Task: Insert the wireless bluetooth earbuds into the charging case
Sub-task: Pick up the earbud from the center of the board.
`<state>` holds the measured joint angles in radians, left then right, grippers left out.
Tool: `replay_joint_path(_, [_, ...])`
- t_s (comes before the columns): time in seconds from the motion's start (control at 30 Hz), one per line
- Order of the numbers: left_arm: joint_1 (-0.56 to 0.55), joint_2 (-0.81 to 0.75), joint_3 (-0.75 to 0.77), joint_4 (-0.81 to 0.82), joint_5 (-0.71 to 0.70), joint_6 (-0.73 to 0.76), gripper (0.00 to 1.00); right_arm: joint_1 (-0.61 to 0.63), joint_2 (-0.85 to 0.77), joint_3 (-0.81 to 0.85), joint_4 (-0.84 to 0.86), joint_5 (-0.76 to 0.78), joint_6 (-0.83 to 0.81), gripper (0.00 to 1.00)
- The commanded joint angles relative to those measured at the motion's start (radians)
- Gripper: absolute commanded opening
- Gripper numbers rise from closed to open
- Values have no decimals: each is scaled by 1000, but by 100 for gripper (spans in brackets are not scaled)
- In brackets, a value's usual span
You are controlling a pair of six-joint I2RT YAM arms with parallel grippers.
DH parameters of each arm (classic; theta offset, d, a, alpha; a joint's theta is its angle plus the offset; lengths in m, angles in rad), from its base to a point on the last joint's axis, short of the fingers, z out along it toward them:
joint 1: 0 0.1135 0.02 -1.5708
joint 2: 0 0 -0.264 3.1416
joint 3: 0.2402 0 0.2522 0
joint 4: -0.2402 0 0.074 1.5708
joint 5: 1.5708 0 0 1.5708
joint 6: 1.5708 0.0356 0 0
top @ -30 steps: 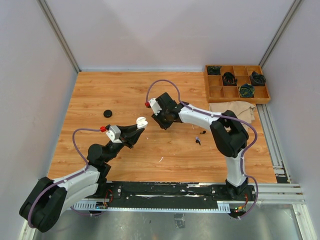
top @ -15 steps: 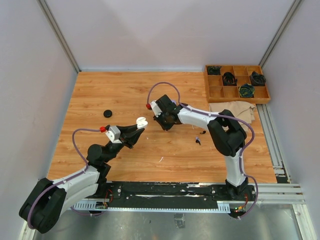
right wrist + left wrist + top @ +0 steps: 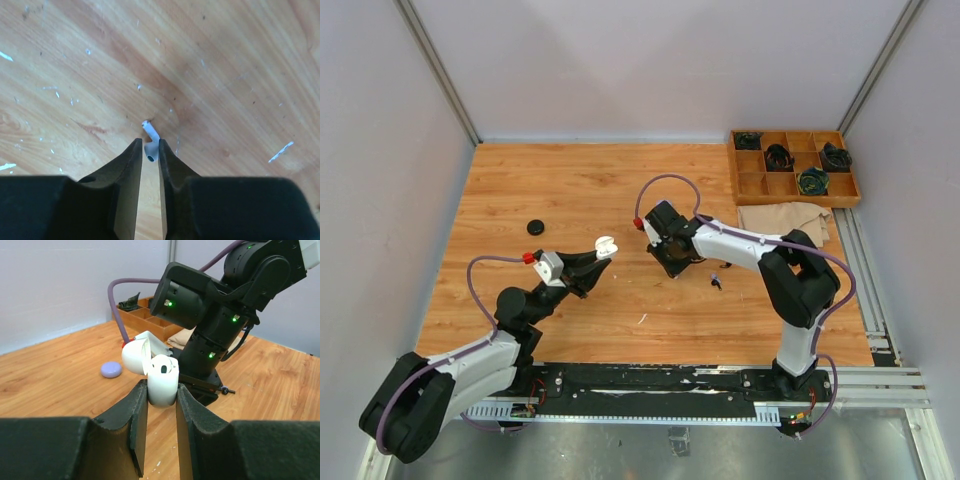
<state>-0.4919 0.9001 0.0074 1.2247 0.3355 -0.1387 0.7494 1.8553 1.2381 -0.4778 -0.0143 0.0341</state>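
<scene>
A tiny white earbud (image 3: pixel 149 142) is seen only in the right wrist view. It is pinched between the right jaws, and its stem pokes out past the tips. From the top it is hidden under the right arm (image 3: pixel 740 243).

In the left wrist view, a white charging case (image 3: pixel 162 380) is clamped between the left jaws, with its lid open. It is held up off the surface (image 3: pixel 60 375).

The view past the left jaws is mostly blocked by the right arm. A lilac round thing (image 3: pixel 111 369) is seen beyond the left jaws, to their left. From the top, a black round case (image 3: pixel 535 227) is seen left of the left jaws. A small dark thing (image 3: pixel 716 282) lies just right of the right jaws. A wooden tray (image 3: pixel 794 202) and a cloth (image 3: pixel 785 217) are found far behind the right jaws.
</scene>
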Motion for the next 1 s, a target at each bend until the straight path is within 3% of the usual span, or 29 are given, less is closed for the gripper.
replay_joint_path(0.0, [4, 8, -23, 52, 17, -2, 0, -13, -55, -32, -31, 13, 51, 23])
replay_joint_path(0.23, [3, 12, -22, 55, 21, -2, 0, -13, -87, -53, -25, -7, 38, 33])
replay_joint_path(0.53, [3, 14, -23, 58, 26, -6, 0, -13, -63, -68, -22, -2, 41, 35])
replay_joint_path(0.97, [4, 8, -24, 59, 27, -6, 0, 10, -33, -49, -19, -111, 53, 34])
